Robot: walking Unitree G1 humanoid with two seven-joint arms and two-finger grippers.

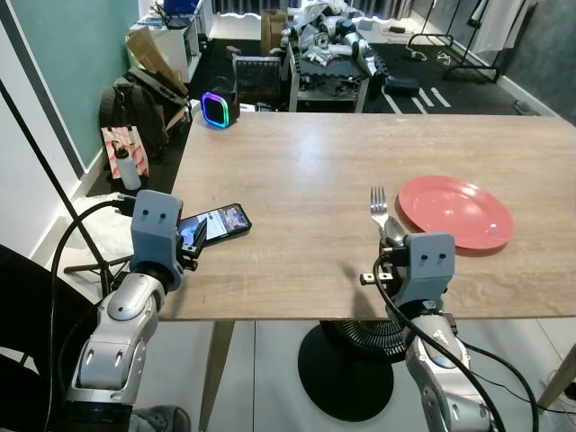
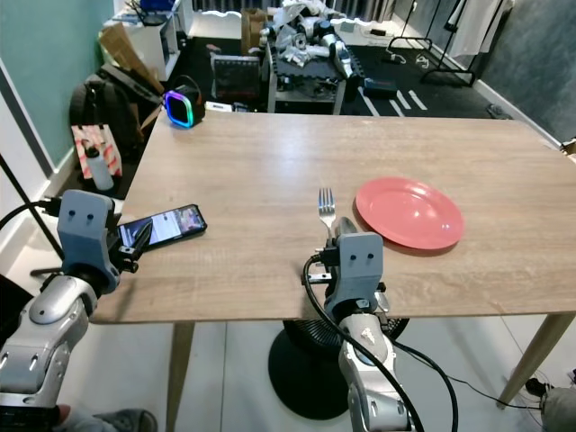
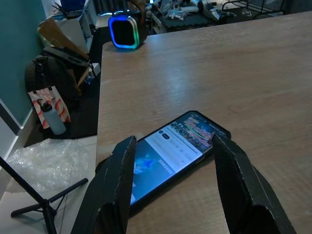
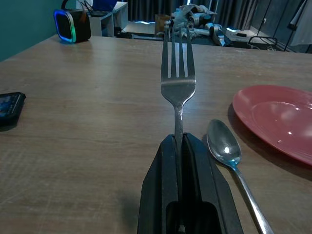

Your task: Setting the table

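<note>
A round coral-red plastic plate (image 1: pixel 455 211) lies toward the right edge of the pale grey-brown wood-grain table (image 1: pixel 315 162). Just beside it are a shiny silver metal fork (image 4: pixel 178 83) and silver spoon (image 4: pixel 225 146). Near the left edge lies a black phone (image 3: pixel 170 151) with a bright multicoloured screen. At the far left corner, a black speaker (image 1: pixel 217 109) glows with a rainbow ring.

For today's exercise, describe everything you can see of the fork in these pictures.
The fork is shiny silver metal with four straight tines and a narrow neck. The right gripper is shut on its handle, which is hidden between the black fingers, so the tines point away from the robot, over the wooden table. It sits left of the red plate, with a metal spoon lying on the table between them. Whether the fork touches the tabletop is unclear.
</note>
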